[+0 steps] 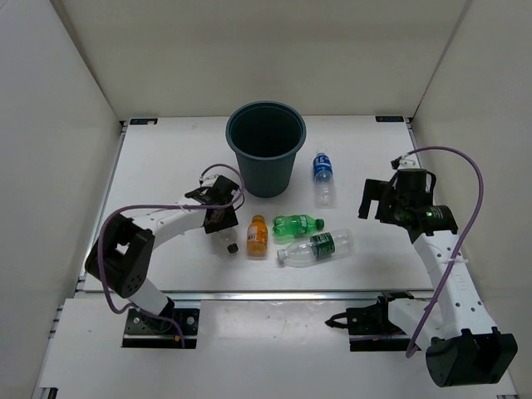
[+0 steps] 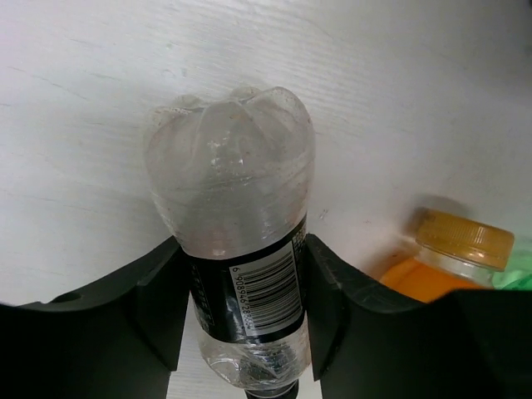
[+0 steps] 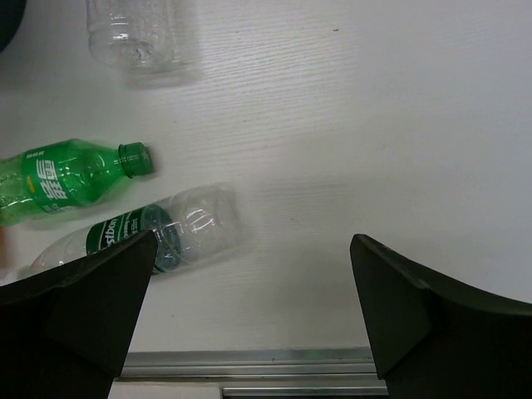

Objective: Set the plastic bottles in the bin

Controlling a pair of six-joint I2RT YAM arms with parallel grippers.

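where it lies, the left gripper (image 2: 243, 291) clasps the black-label bottle (image 2: 231, 199).

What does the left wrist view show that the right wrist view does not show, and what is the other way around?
Only the left wrist view: the left gripper closed on the clear bottle with the black-white label, and the orange bottle beside it.
Only the right wrist view: the right gripper, open and empty, the green bottle, the clear bottle with the dark green label, the base of another clear bottle, and a metal rail.
Both: the white table.
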